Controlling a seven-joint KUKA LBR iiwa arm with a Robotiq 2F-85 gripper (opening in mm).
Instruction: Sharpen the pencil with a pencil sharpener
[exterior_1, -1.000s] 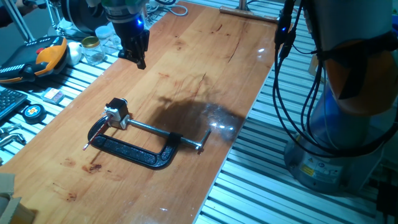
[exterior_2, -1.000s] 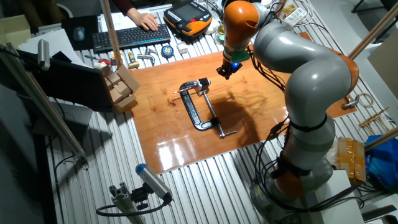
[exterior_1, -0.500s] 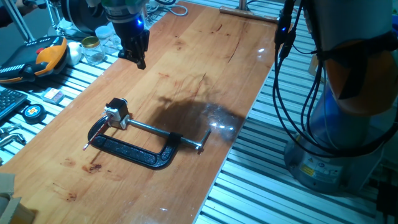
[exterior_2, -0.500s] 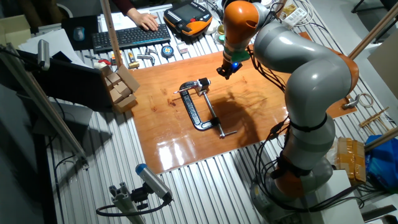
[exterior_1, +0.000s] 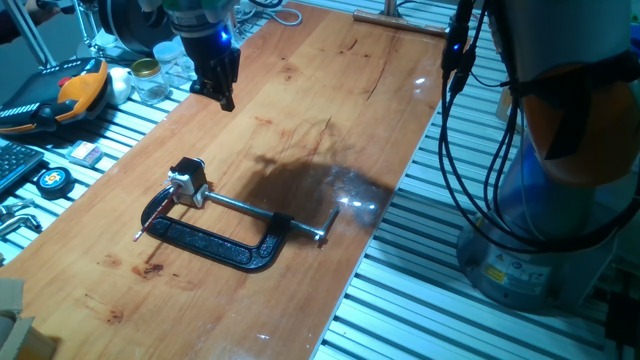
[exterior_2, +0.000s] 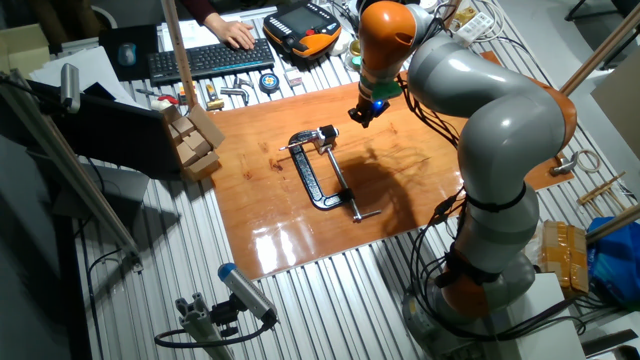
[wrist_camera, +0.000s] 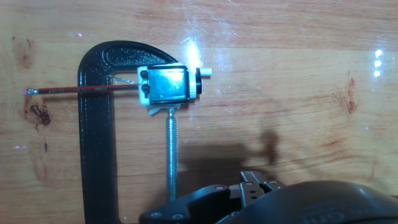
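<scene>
The pencil sharpener (wrist_camera: 168, 85), a small block with a shiny metal face, sits clamped in the jaw of a black C-clamp (wrist_camera: 96, 143) lying flat on the wooden table. The pencil (wrist_camera: 81, 91), thin and dark, lies level with one end against the sharpener's side; its free end points away. Both also show in the fixed views: sharpener (exterior_1: 188, 182) (exterior_2: 327, 135), pencil (exterior_1: 155, 218) (exterior_2: 296, 146). My gripper (exterior_1: 226, 98) (exterior_2: 359, 117) hangs above the table, well away from the sharpener, shut and holding nothing. Its fingertips (wrist_camera: 258, 180) peek in at the hand view's lower edge.
The clamp's silver screw rod (exterior_1: 265, 212) runs out to a small handle. Beside the table lie a keyboard (exterior_2: 205, 60), an orange-black pendant (exterior_2: 305, 25), a tape measure (exterior_1: 52, 179), a glass jar (exterior_1: 150, 80) and wooden blocks (exterior_2: 195, 140). Cables hang at the right (exterior_1: 470, 120).
</scene>
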